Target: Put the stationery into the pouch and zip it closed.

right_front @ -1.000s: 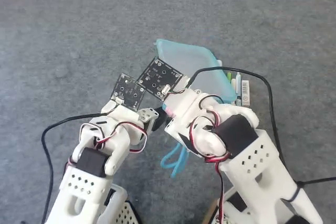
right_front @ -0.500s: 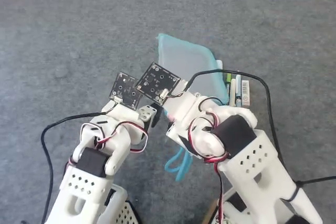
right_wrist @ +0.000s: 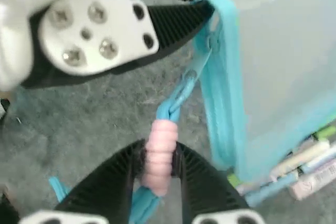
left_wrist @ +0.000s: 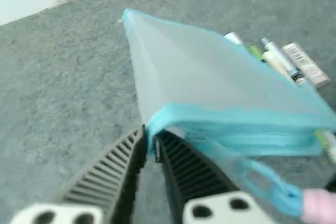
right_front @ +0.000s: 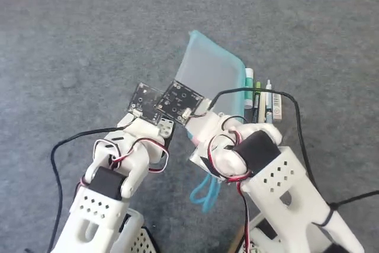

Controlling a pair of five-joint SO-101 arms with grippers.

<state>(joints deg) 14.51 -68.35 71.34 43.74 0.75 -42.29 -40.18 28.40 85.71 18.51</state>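
Pouch (right_front: pixel 210 72) swings toward 12 o'clock.
Likely soft, light: left gripper (left_wrist: pixel 151 139) pinches its corner, right gripper (right_wrist: pixel 158 155) clamps the zip pull (right_wrist: pixel 159 142).

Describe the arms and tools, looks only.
The left arm and right arm are white plastic shells with rows of small holes and black motor blocks. Red, white and black wire bundles loop at the joints; a black cable trails from each. Square black camera boards sit at the wrists. The left tool and right tool have black ribbed jaws on white, screwed mounts.
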